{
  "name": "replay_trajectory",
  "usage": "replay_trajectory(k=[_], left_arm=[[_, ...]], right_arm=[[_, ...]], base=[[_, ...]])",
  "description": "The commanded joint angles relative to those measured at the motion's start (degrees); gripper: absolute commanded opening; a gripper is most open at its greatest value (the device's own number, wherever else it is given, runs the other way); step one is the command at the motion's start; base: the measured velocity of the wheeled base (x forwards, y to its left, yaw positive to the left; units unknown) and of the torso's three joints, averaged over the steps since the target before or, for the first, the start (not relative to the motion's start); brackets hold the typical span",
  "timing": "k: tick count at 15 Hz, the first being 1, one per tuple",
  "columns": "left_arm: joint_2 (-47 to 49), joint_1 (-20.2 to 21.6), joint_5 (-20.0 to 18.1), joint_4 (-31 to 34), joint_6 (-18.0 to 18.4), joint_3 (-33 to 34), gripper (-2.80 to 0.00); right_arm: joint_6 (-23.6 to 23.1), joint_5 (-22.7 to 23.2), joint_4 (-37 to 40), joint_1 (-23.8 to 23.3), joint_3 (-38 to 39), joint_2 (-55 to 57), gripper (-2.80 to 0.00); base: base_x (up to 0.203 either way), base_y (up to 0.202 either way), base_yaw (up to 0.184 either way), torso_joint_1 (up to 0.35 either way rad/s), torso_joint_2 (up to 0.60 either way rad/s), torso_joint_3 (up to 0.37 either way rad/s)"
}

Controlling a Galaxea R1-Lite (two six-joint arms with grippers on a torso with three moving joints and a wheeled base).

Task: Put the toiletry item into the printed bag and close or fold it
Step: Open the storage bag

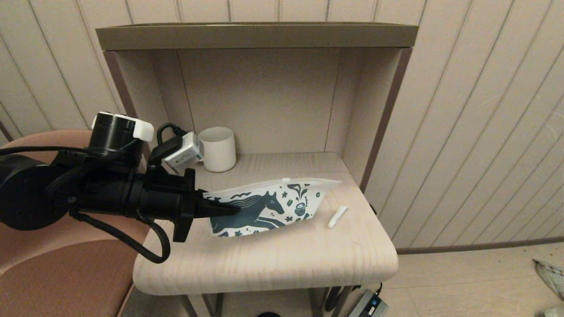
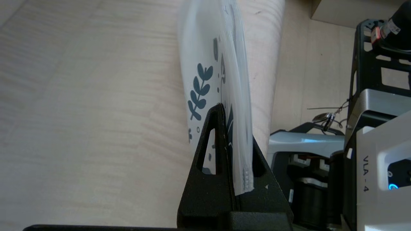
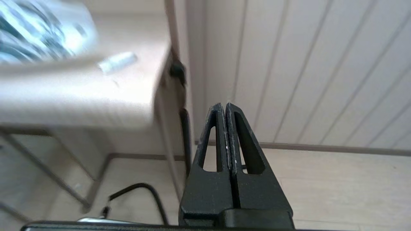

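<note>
Nearest us, our left gripper (image 1: 229, 210) was clamped on the left end of the printed bag (image 1: 269, 207), holding it up on edge over the table (image 1: 264, 259). Just right of the bag lay the tube (image 1: 337, 216). Behind stood a mug (image 1: 217, 149). Our right gripper (image 3: 225, 110), fingers pressed together on nothing, hung out past the table's right front corner.

The printed bag (image 1: 269, 207) is white with a dark teal horse, stars and leaf sprigs. At its 3 o'clock, the toiletry item (image 1: 337, 216) is plain white. At its 11 o'clock, the ribbed mug (image 1: 217, 149) is white. The table (image 1: 282, 259) is pale woodgrain. Both grippers are black.
</note>
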Motion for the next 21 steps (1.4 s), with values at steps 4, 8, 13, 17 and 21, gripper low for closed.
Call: replay_trajectory(k=[4, 8, 13, 17, 21], left_arm=[[-0.37, -0.11, -0.62, 0.06, 0.17, 0.49, -2.8], [-0.47, -0.38, -0.79, 0.14, 0.0, 0.48, -2.8], [-0.81, -2.21, -0.79, 0.14, 0.09, 0.93, -2.8], [-0.88, -3.8, -2.3, 0.14, 0.03, 1.69, -2.8], [-1.16, -3.8, -3.82, 0.14, 0.26, 1.63, -2.8]], right_arm=[[0.49, 3.27, 5.43, 9.73, -21.79, 30.77, -2.8], [1.97, 11.4, 15.99, 25.83, -35.45, 48.47, -2.8], [-1.92, 19.33, 19.82, 33.39, -44.52, 63.1, -2.8], [-11.58, 19.73, 21.09, 34.54, -50.61, 69.42, 0.0], [-16.98, 20.28, 20.6, 35.03, -54.2, 74.43, 0.0]], base=[[0.0, 0.0, 0.0, 0.0, 0.0, 0.0], [0.0, 0.0, 0.0, 0.0, 0.0, 0.0], [0.0, 0.0, 0.0, 0.0, 0.0, 0.0], [0.0, 0.0, 0.0, 0.0, 0.0, 0.0], [0.0, 0.0, 0.0, 0.0, 0.0, 0.0]])
